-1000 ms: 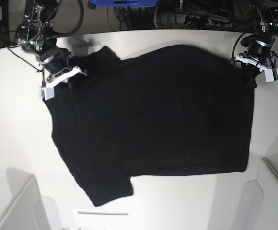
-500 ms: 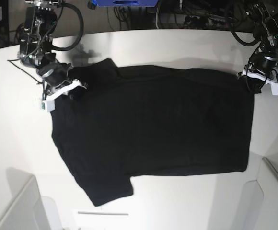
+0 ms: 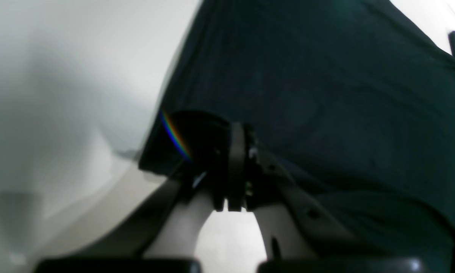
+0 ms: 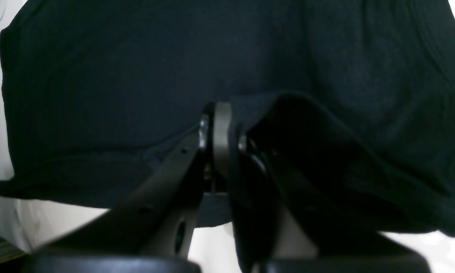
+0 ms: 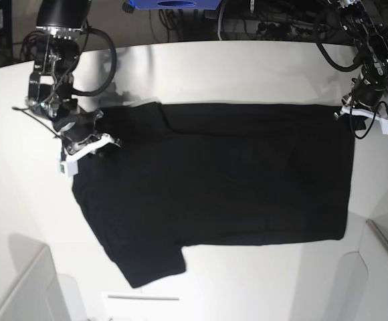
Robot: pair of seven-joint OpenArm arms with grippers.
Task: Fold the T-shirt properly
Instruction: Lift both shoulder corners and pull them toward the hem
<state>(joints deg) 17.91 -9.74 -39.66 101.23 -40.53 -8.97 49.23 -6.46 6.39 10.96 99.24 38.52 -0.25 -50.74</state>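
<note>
The T-shirt (image 5: 214, 180) is black and plain, spread wide on the white table (image 5: 247, 67), with one sleeve (image 5: 147, 264) pointing to the front left. Its far edge runs in a straight line between my two grippers. My right gripper (image 5: 102, 146) is shut on the cloth at the far left, near the other sleeve; in the right wrist view its fingertips (image 4: 219, 110) pinch a fold of the T-shirt (image 4: 136, 76). My left gripper (image 5: 349, 117) is shut on the far right corner; in the left wrist view its tips (image 3: 236, 129) clamp the T-shirt (image 3: 326, 94).
White box-like shapes stand at the front left (image 5: 20, 287) and front right (image 5: 374, 267) corners. Cables and a blue object (image 5: 170, 5) lie behind the table's far edge. A thin pale strip (image 5: 144, 297) lies near the front edge.
Both grippers have moved toward the front with the shirt's far edge in their grip. That edge has dropped from a raised arch to a straight, lower line.
</note>
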